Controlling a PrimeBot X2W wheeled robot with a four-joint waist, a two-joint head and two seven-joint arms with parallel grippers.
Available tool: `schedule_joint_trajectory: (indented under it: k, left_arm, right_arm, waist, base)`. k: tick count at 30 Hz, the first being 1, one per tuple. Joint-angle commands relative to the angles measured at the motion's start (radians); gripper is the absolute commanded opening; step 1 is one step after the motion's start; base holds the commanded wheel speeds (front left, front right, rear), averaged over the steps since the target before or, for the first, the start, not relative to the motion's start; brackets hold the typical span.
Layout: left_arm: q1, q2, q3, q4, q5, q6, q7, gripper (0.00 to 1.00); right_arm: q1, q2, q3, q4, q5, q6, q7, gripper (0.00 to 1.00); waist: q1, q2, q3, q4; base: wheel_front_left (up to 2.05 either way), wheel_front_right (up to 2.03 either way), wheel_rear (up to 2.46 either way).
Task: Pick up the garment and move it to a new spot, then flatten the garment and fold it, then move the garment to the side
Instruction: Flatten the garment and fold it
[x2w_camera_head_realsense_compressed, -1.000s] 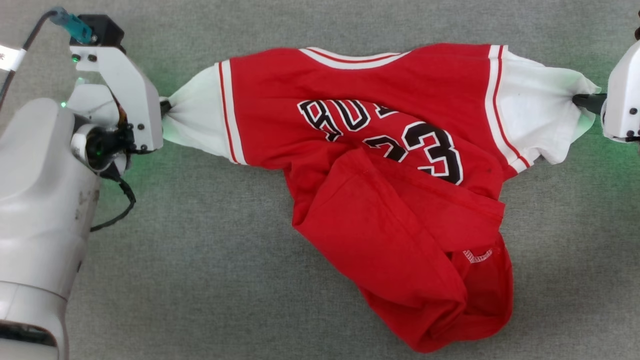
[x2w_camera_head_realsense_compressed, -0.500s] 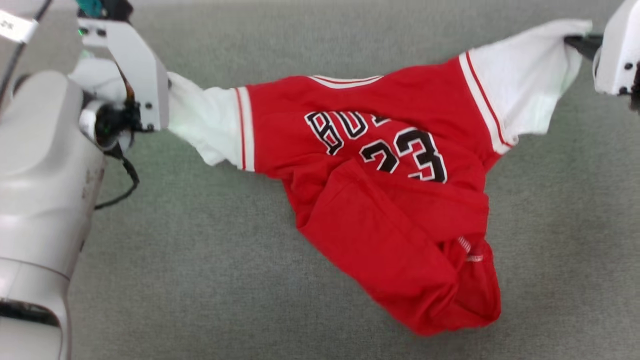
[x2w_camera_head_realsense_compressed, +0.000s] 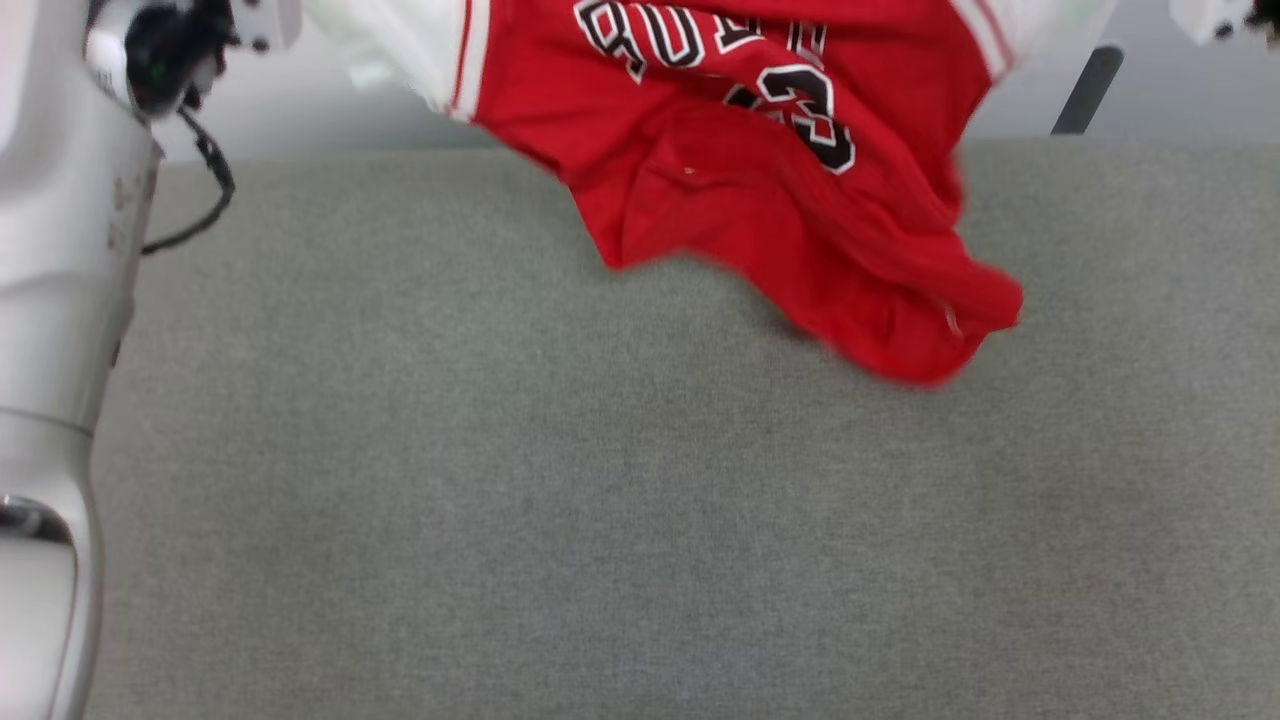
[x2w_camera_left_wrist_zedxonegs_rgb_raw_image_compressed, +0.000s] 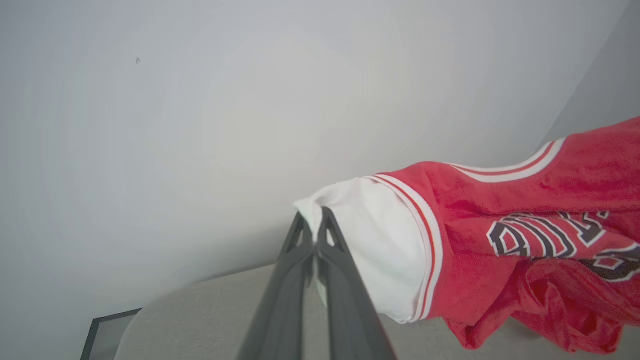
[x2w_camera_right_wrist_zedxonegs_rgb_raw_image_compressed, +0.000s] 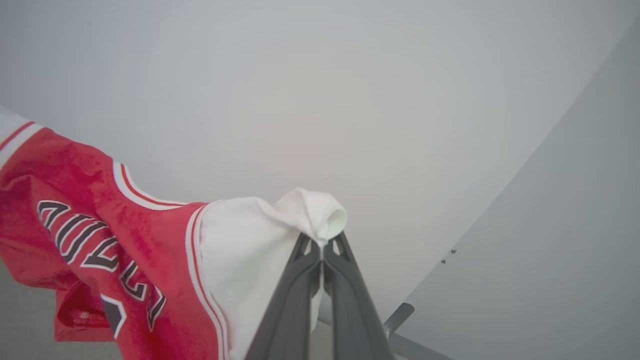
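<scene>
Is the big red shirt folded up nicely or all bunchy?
Bunchy, not folded: the red jersey shirt with white sleeves hangs by its sleeves, bottom part crumpled.

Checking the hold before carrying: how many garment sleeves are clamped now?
2: the left gripper pinches one white sleeve of the garment; the right gripper pinches the other sleeve.

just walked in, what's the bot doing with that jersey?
The left gripper is shut on one white sleeve of the red jersey, and the right gripper is shut on the other sleeve. The jersey hangs stretched between them above the grey table, its red body crumpled and sagging. It is not flattened or folded yet.
</scene>
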Motion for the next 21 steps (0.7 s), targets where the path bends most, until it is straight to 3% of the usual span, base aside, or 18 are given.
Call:
schedule_joint_trajectory:
  k: [1,9,21]
  left_arm:
    - [-0.022,-0.003,0.006,0.011,0.009,0.013,-0.026,0.00]
    - [-0.114,-0.019,0.012,0.067,0.029,0.031,-0.154,0.00]
    - [-0.204,-0.037,0.010,0.142,0.033,0.014,-0.250,0.00]
  right_arm:
    - [-0.029,0.013,0.015,0.020,-0.018,-0.001,-0.045,0.00]
    - [-0.148,0.077,0.066,0.160,-0.083,-0.001,-0.262,0.00]
    - [-0.234,0.119,0.122,0.299,-0.057,-0.001,-0.361,0.00]
  waist:
    - [0.0000,0.0000,-0.038,-0.004]
    - [0.0000,0.0000,-0.091,-0.003]
    - [0.0000,0.0000,-0.118,0.007]
  base:
    - [0.00,0.00,0.00]
    - [0.00,0.00,0.00]
    - [0.00,0.00,0.00]
